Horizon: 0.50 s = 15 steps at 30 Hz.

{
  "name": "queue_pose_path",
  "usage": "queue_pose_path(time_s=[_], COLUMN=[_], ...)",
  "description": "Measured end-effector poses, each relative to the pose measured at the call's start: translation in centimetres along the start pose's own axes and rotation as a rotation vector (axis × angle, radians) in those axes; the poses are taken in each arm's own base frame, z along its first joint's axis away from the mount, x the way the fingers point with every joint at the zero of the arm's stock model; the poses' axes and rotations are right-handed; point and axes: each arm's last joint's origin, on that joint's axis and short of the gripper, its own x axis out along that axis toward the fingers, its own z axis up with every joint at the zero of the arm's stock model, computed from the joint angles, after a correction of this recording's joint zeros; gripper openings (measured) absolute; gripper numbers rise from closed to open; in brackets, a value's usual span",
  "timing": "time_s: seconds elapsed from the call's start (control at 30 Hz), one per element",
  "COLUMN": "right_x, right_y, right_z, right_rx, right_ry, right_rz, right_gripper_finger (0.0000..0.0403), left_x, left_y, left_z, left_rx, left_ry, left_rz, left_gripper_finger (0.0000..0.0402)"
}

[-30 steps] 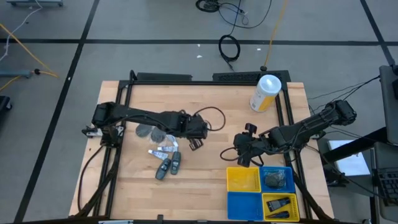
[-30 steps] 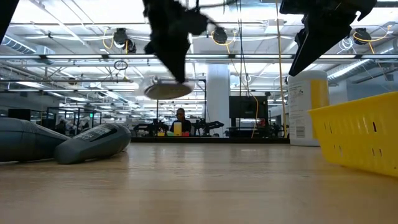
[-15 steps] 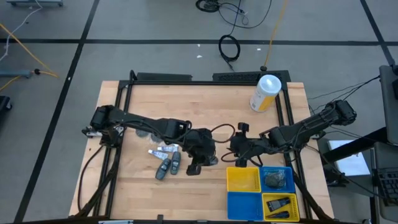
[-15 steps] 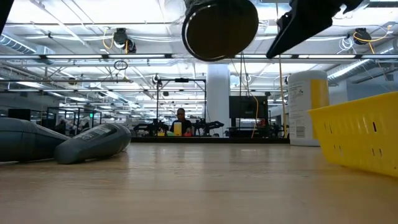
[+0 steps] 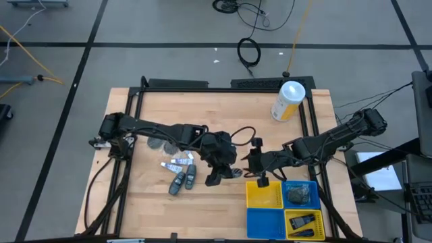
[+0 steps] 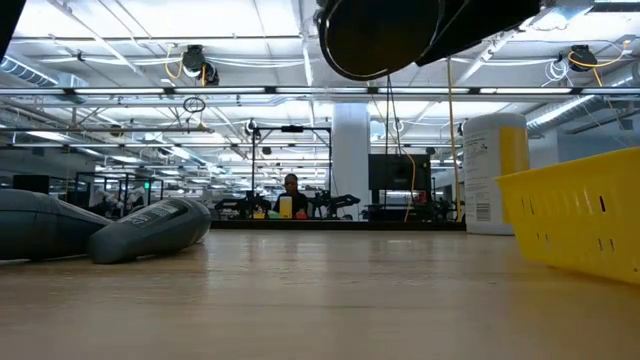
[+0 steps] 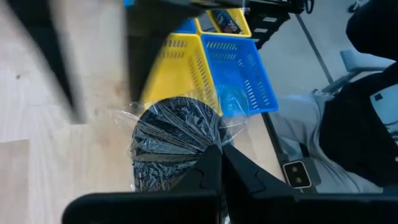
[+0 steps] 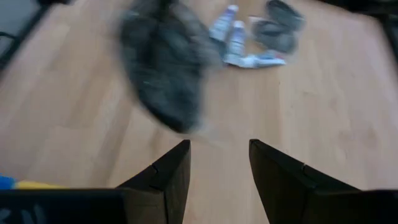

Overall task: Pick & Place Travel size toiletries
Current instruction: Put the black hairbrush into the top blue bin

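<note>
Looking straight down from overhead on the whole table (image 5: pixel 155 202). Level across the tabletop from low, close. Peering forward from each wrist, close in. Yellow basket (image 5: pixel 264 195) shared by overhead, low, left wrist.

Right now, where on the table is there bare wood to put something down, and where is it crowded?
Bare wood lies along the near edge left of the yellow bin, and along the far edge left of the canister. It is crowded mid-table: the left gripper, shut on a wrapped round piece, meets the open right gripper, with loose toiletries beside.
</note>
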Motion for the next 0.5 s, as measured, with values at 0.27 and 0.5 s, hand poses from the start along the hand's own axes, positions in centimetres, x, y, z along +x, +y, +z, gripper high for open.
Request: queue_pose_path(time_s=[0.27, 0.5], right_x=[-0.2, -0.5], right_y=[0.7, 1.7], right_z=[0.2, 0.9], right_rx=[-0.054, -0.125], right_ry=[-0.022, -0.103], right_rz=[0.037, 0.062], right_gripper_finger=[0.0155, 0.0155], left_x=[-0.3, -0.3], left_y=[0.6, 0.6], left_z=[0.1, 0.1], left_rx=[-0.013, -0.019], left_ry=[-0.003, -0.004], left_rz=[0.002, 0.0], left_gripper_finger=[0.0, 0.0])
